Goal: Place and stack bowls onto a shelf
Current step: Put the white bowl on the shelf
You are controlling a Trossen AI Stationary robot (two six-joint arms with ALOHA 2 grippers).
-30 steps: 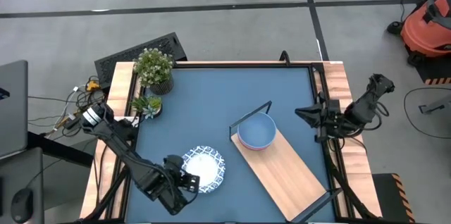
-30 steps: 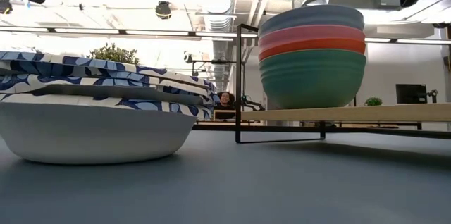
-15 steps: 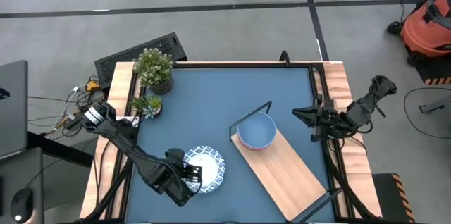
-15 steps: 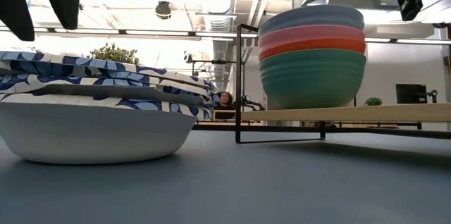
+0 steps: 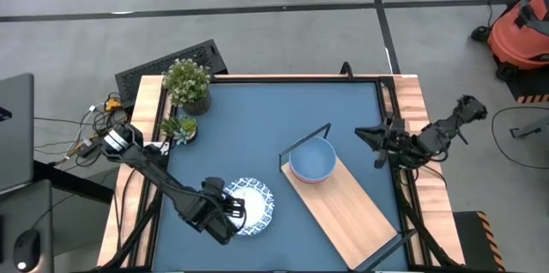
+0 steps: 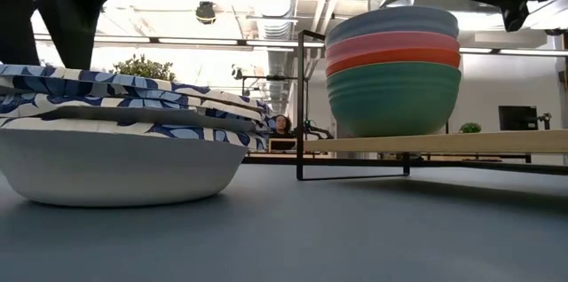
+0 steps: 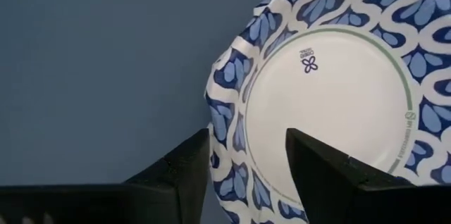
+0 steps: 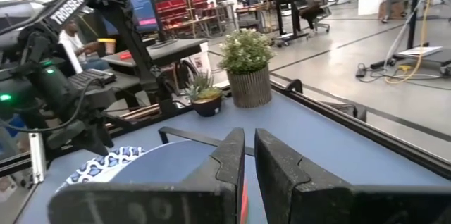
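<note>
A stack of shallow blue-and-white patterned bowls rests on the blue tabletop at the near left. My left gripper points down over its left rim, open, one finger outside the rim and one over the white inside. I cannot tell whether it touches. A stack of plain bowls, pale blue on top, then pink, red and green, sits on the far end of the light-wood shelf beside its black wire frame. My right gripper waits level at the table's right edge, slightly open and empty.
Two potted plants stand at the far left corner. Bare blue tabletop lies between the plants, the patterned bowls and the shelf. Wooden rails line the table's sides. People show in the room beyond, in the right wrist view.
My left gripper has moved toward the patterned bowls and downward, tipping steeper, from beside the stack to over its left rim. In the low view its fingers have come down close to the top bowl. The bowls have not moved.
</note>
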